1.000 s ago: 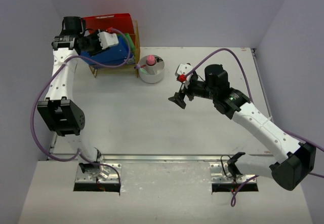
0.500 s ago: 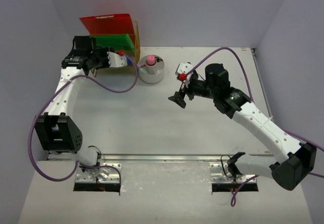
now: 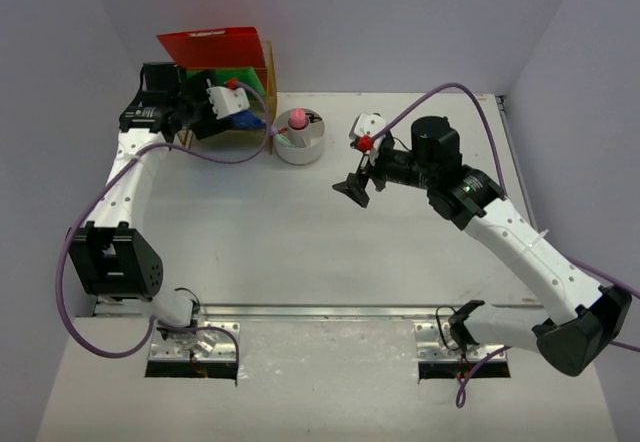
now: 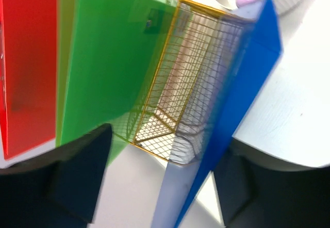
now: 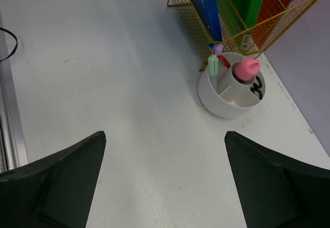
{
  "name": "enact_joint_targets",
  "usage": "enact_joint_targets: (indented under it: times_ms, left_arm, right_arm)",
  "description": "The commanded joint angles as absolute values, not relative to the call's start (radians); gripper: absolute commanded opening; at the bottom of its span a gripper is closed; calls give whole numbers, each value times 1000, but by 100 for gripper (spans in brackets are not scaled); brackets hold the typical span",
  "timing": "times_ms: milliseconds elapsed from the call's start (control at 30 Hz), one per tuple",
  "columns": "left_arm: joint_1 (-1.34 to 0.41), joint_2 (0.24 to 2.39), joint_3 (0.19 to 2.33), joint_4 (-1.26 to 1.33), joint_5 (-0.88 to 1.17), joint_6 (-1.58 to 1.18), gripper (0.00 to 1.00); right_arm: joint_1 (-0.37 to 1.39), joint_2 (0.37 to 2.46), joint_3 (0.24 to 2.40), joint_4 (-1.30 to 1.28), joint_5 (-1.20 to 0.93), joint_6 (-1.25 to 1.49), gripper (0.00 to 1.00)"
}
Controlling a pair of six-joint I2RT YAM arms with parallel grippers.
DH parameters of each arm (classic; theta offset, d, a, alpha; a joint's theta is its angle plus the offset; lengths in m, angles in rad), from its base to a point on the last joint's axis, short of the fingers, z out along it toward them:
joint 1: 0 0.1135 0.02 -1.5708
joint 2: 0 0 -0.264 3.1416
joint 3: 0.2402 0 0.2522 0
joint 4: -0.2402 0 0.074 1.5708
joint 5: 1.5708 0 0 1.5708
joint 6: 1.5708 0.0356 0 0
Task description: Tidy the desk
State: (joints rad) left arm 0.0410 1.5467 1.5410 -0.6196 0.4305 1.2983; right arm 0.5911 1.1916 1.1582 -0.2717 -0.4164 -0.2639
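The white desk (image 3: pixel 300 242) holds a gold wire rack (image 3: pixel 230 138) at its back left. A red folder (image 3: pixel 210 47), a green folder (image 3: pixel 240 80) and a blue folder (image 3: pixel 252 121) stand in the rack. My left gripper (image 3: pixel 222 112) hovers at the rack. In the left wrist view it (image 4: pixel 165 150) is open wide, with the blue folder's (image 4: pixel 242 83) edge loose between the jaws, next to the green folder (image 4: pixel 108 58). My right gripper (image 3: pixel 355 187) is open and empty above the desk's middle right. It also shows in the right wrist view (image 5: pixel 164 133).
A white round pen holder (image 3: pixel 300 135) with a pink item (image 3: pixel 297 119) stands right of the rack. It also shows in the right wrist view (image 5: pixel 232 86). A metal rail (image 3: pixel 320 311) runs along the near edge. Pale walls enclose the desk.
My left gripper carried the blue folder down into the rack and now has its jaws wide apart around it. My right arm shifted slightly up.
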Motion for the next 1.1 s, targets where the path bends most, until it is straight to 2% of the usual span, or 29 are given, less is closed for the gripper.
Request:
enact_joint_targets:
  times_ms: [0,100,233,300,433,533,633,800,867,1067]
  left_arm:
    - [38,1496,1531,-472,415,1121,78]
    - [40,1449,1504,-379,368,1009,97]
    - [41,1338,1531,-299,342,815,100]
    - [40,1295,1582,-350,327,729,100]
    - [41,1265,1769,-605,319,592,100]
    - [41,1231,1785,-769,360,525,100]
    - [41,1163,1663,-876,375,436,100]
    - [41,965,1299,-841,382,331,100]
    - [41,885,1184,-816,379,313,100]
    - [41,816,1033,-797,374,268,100]
  right_arm:
    - [588,1170,1228,-296,-417,-245,99]
    - [586,1163,1252,-321,-409,-230,99]
    - [588,1138,1268,-337,-357,-199,99]
    - [588,1121,1269,-340,-315,-183,99]
    - [586,1070,1252,-374,-185,-139,99]
    - [569,1039,1226,-431,-74,-114,99]
    - [515,990,1168,-492,-37,-67,99]
    - [424,865,1006,-536,-26,-3,99]
    - [364,762,870,-545,-41,43,99]
    - [271,572,635,-565,-64,117,99]
